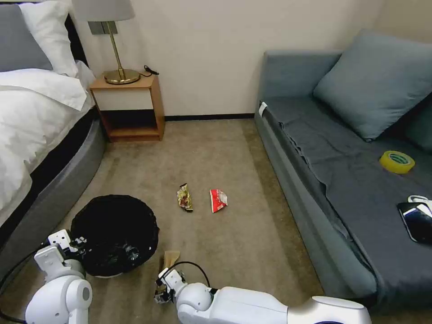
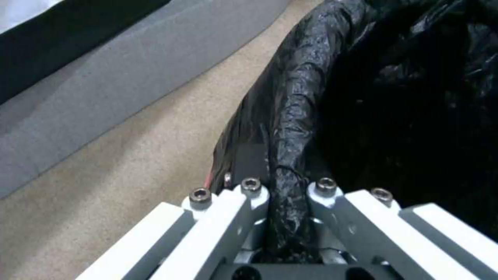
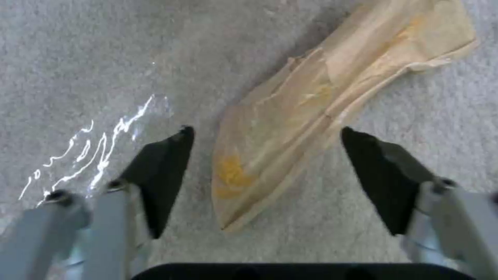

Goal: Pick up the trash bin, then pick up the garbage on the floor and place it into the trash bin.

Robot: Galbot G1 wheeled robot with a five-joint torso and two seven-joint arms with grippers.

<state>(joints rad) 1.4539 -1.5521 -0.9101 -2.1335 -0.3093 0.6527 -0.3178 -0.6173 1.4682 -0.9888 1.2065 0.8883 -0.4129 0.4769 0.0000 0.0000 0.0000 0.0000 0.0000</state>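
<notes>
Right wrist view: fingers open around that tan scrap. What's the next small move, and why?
Probably lower the right gripper a little and close. Its open fingers straddle the narrow end of the tan scrap, which lies flat on the carpet, not yet pinched. The left gripper is shut on the trash bin rim, close beside it.

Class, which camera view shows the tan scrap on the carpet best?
The right wrist view: the tan scrap lies large between the open right tool. The head view shows a small part beyond that tool. The left wrist view shows the trash bin instead.
</notes>
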